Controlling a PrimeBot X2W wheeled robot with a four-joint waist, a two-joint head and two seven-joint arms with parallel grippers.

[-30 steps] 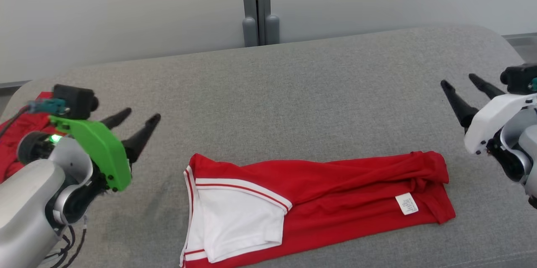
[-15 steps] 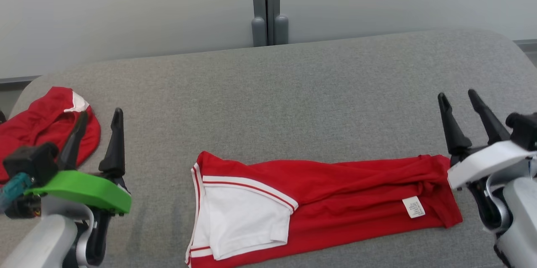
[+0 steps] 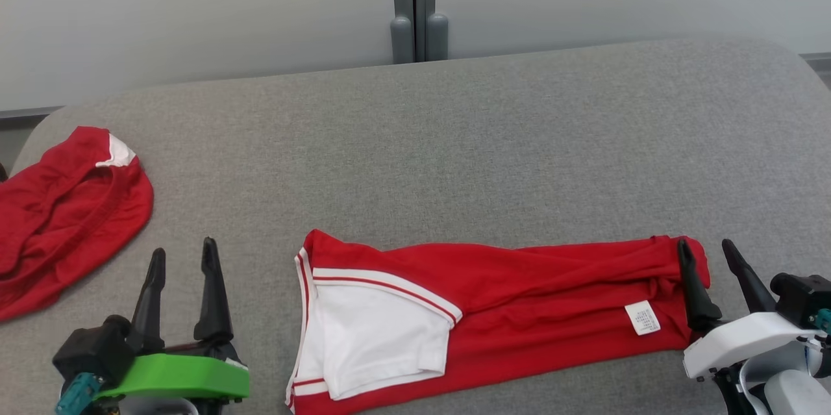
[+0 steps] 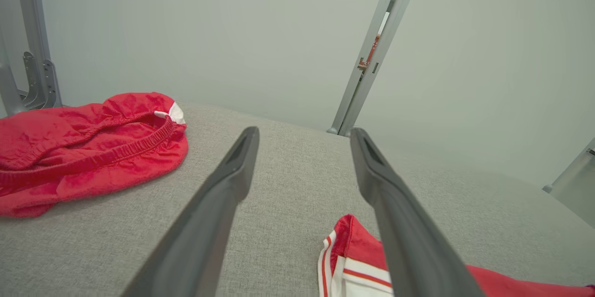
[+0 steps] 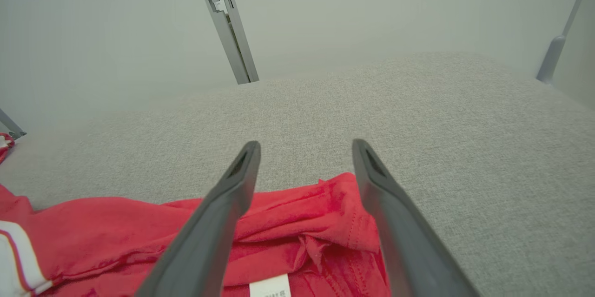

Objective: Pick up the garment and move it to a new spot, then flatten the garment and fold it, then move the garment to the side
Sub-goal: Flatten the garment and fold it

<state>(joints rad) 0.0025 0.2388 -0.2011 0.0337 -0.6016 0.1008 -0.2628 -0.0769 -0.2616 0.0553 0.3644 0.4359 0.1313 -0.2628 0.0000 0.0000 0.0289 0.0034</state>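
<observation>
Broadly, a grey fabric-covered table carries the garment, red and white, folded into a long strip near its front edge. A second red garment lies bunched at the far left. The left gripper sits left of the strip and the right gripper at its right end, fingers spread wide, holding nothing.

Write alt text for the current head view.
A red jersey with a white sleeve lies folded into a long strip on a grey fabric surface. The open left hand sits at lower left, clear of it; the open right hand is at the strip's right end. A second, crumpled red garment lies at far left.
</observation>
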